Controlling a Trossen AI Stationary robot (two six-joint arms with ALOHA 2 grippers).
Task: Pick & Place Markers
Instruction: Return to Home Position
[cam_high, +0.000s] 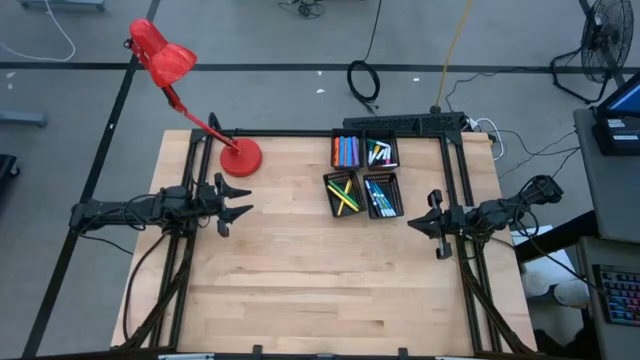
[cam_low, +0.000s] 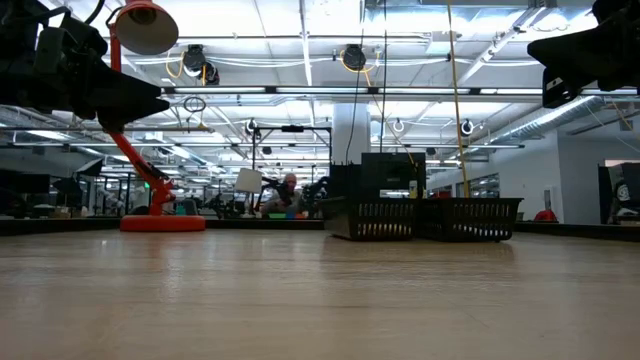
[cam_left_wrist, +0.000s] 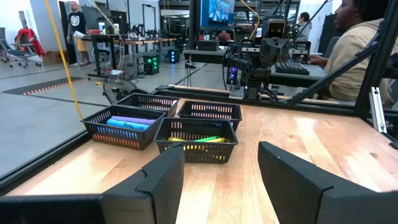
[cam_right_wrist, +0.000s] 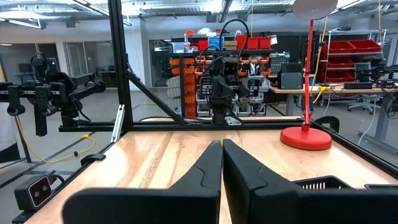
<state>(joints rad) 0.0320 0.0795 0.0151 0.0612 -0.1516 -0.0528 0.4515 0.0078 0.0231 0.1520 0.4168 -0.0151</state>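
Robotics lab: workbenches (cam_left_wrist: 127, 41), red parts bins (cam_right_wrist: 348, 53).

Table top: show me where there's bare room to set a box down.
Bare: the strip between the left gripper and right gripper, and all the table from there to the edge opposite the black tray. Crowded: the tray's side, with its markers and the red lamp base.

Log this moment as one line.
left gripper: open, empty, over left side of table | right gripper: shut, empty, over right side | markers: in black bins
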